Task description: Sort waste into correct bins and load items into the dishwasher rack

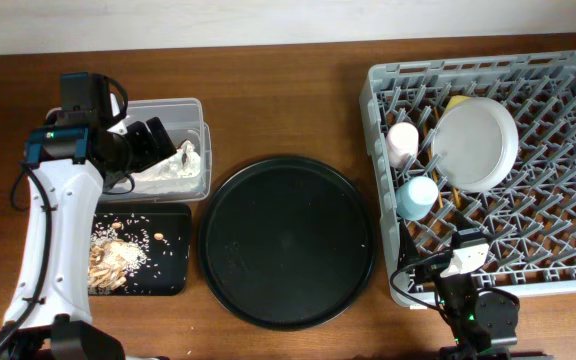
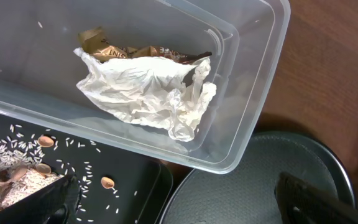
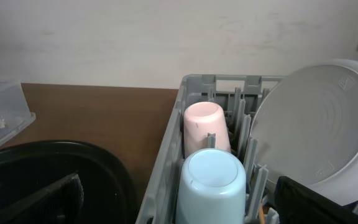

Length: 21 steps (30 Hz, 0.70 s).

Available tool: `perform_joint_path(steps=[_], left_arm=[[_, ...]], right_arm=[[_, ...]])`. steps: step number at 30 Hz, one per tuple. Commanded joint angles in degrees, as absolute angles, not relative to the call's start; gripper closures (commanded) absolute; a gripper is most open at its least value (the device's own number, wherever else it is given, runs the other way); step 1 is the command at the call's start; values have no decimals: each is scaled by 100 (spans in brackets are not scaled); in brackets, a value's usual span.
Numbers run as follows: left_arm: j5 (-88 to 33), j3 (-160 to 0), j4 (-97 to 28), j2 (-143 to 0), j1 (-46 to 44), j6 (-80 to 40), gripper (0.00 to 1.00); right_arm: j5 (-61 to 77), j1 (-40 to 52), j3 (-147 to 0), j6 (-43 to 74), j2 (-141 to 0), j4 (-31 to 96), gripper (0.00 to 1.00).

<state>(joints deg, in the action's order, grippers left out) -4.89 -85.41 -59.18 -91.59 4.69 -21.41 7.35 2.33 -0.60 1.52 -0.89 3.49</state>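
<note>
The left arm [image 1: 50,235] is a white link with black joints, a blue band and a green light, with a black cable [image 1: 16,186] at its 9 o'clock side, while the right arm [image 1: 468,300] is mostly black with a white block.

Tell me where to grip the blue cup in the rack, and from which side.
Take the blue cup across its wall just below the closed base, coming from straight above. It stands upside down in the dishwasher rack, with the pink cup and grey plate close beside it, so above looks clearest.
</note>
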Motion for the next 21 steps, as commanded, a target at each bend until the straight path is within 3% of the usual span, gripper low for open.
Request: perform_joint_path(steps=[1, 9, 21], left_arm=[[-467, -8630, -5924, -9094, 506, -2093, 1], [-464, -8628, -5924, -8733, 484, -2093, 1], [-467, -8586, -5996, -6410, -386, -2093, 1]], right_arm=[[690, 185, -32, 220, -21, 388, 1], [690, 185, -32, 220, -21, 388, 1], [690, 185, -32, 220, -21, 388, 1]])
